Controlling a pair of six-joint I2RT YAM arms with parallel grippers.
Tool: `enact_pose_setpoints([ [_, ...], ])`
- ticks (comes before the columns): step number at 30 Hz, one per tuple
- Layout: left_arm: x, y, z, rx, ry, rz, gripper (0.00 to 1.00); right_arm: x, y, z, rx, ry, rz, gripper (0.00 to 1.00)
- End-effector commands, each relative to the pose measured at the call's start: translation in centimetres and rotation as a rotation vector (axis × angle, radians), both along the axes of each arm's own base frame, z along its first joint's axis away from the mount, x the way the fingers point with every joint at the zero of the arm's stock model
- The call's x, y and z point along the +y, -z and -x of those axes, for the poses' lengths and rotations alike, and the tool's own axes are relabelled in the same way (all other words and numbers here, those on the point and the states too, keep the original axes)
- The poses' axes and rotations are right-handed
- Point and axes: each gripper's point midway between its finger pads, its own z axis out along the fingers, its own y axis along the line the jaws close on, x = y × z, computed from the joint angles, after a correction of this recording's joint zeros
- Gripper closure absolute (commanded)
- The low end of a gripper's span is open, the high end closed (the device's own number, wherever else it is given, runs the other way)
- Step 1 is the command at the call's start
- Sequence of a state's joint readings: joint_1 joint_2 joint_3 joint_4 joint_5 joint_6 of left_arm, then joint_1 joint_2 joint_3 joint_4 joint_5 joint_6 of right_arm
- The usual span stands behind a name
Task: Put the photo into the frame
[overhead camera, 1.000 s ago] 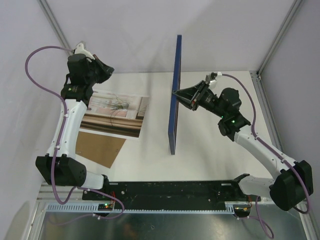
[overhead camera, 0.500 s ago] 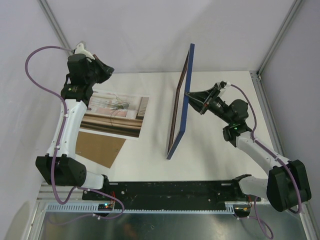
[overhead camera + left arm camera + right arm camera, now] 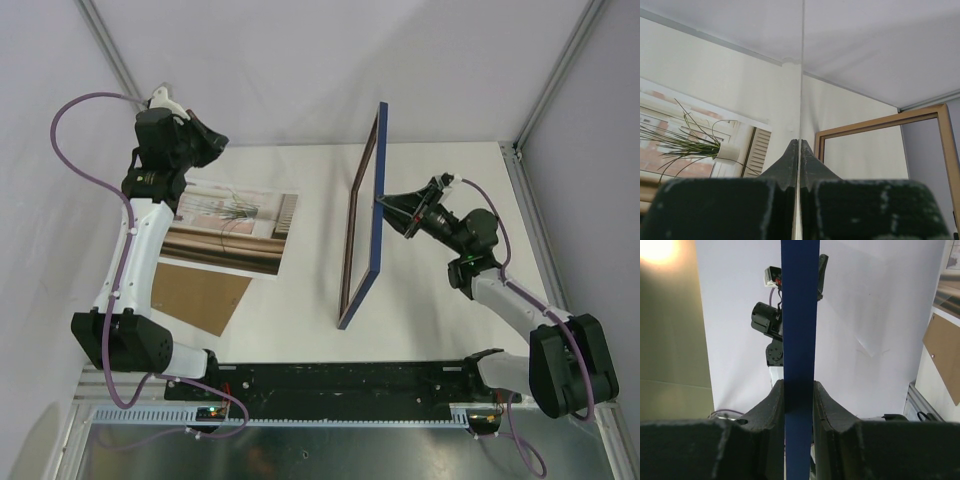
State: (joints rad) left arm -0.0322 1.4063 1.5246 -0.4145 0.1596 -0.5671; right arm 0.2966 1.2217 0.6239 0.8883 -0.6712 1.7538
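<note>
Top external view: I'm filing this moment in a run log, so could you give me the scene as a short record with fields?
frame: standing on edge, leaning, blue side toward the right arm, nothing in its opening
right gripper: shut on the frame's blue rail
left gripper: shut, raised over the table's far left
photo: flat on the table, picture side up, left of the frame
cardboard board: flat, at the photo's near edge
task status: photo not yet in the frame
</note>
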Motion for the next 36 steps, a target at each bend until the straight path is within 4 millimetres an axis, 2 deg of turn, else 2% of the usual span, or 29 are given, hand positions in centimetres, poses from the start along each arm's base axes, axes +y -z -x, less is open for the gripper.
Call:
enact_pose_setpoints([
  [1,0.4,-3.9,0.3,-0.107,-0.003,-0.009,1.0,-0.8,-1.1,1.3,-0.115,-0.006,-0.004,1.0],
  [8,0.4,-3.9,0.3,-0.107,-0.003,-0.009,1.0,-2.4,0.5,0.9,-0.074,0.044,0.078,0.84],
  [14,0.3,-3.7,0.2,-0.104,-0.001,-0.007,1.0,-4.8,1.9,0.5,-0.047,0.118,0.167,0.58],
  [20,0.2,-3.4,0.0,-0.095,0.001,-0.003,1.0,-6.8,3.3,0.6,-0.007,0.164,0.24,0.44],
  [24,0.2,-3.3,-0.1,-0.093,0.004,-0.003,1.0,-7.8,5.4,0.5,0.044,0.195,0.366,0.42],
  [31,0.1,-3.5,0.1,-0.099,0.011,-0.014,1.0,-10.7,12.1,0.8,0.164,0.233,0.679,0.44],
  [36,-0.2,-3.4,-0.1,-0.097,0.03,-0.013,1.0,-11.7,15.1,0.6,0.189,0.225,0.787,0.58],
])
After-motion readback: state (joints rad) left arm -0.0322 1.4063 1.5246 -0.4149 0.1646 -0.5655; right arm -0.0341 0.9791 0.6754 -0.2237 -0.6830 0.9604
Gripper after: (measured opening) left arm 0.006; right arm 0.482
